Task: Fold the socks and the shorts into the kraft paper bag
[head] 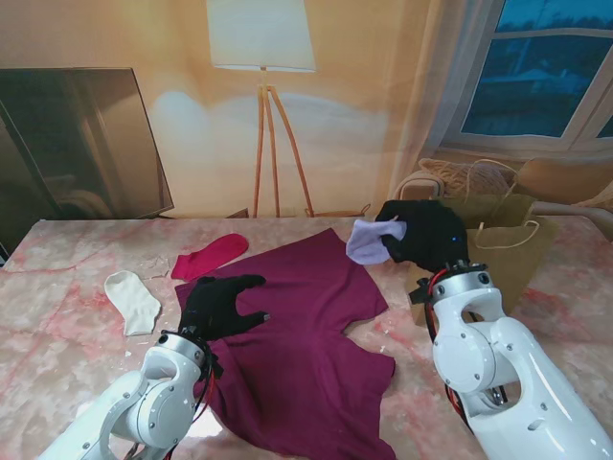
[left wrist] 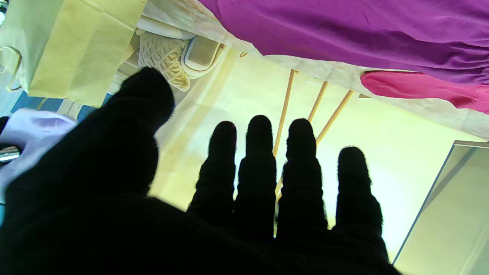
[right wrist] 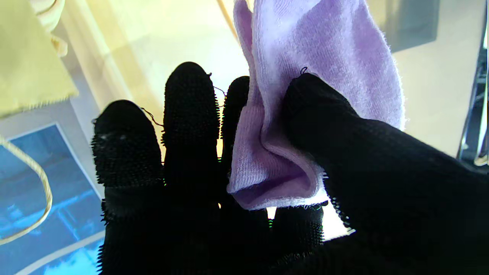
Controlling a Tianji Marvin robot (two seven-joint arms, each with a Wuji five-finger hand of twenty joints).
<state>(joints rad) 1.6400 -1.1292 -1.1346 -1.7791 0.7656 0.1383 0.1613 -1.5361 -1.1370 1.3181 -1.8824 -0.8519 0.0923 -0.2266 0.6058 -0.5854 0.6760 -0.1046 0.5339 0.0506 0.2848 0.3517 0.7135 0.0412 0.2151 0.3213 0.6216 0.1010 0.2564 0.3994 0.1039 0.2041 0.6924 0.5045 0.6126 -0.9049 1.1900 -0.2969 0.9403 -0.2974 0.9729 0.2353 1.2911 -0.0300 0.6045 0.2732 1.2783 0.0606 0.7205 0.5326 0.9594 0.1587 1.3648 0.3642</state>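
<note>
Right hand (head: 421,240): clenched on the lilac sock (right wrist: 317,76), pinched between thumb and fingers, raised just beside the kraft paper bag (head: 508,251) at the far right.
Left hand (head: 222,305): released, fingers spread, over the near-left part of the shorts (head: 306,355).
Other socks: white sock (head: 132,301) and pink sock (head: 209,256) lie far left on the tabletop (head: 57,278).
Handling: soft, light, limp items are judged; the shorts are best taken at a hem or waistband corner.
</note>
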